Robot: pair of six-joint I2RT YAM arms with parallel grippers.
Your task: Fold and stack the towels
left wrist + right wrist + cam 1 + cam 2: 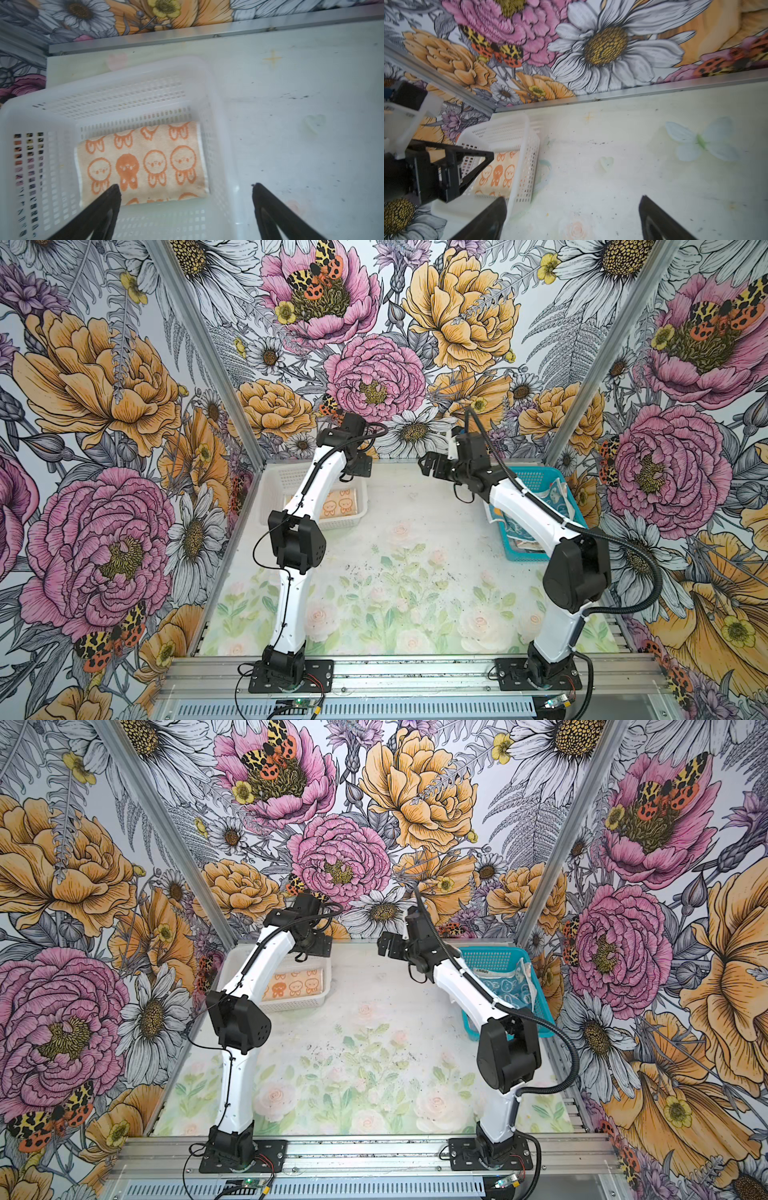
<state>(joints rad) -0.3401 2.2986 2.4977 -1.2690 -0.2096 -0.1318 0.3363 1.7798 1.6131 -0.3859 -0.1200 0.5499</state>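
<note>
Top views | scuffed floral tabletop (415,531) | flowered walls (104,406) | wrist views | left gripper (186,185), right gripper (573,197) spread, empty

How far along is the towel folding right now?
Done: one folded orange bunny-print towel lies flat in the white perforated plastic basket. In hand: nothing; the left pincer and right pincer are both open and empty, raised over the far end of the table. Left: crumpled blue-printed towels wait unfolded in the teal perforated plastic basket.
</note>
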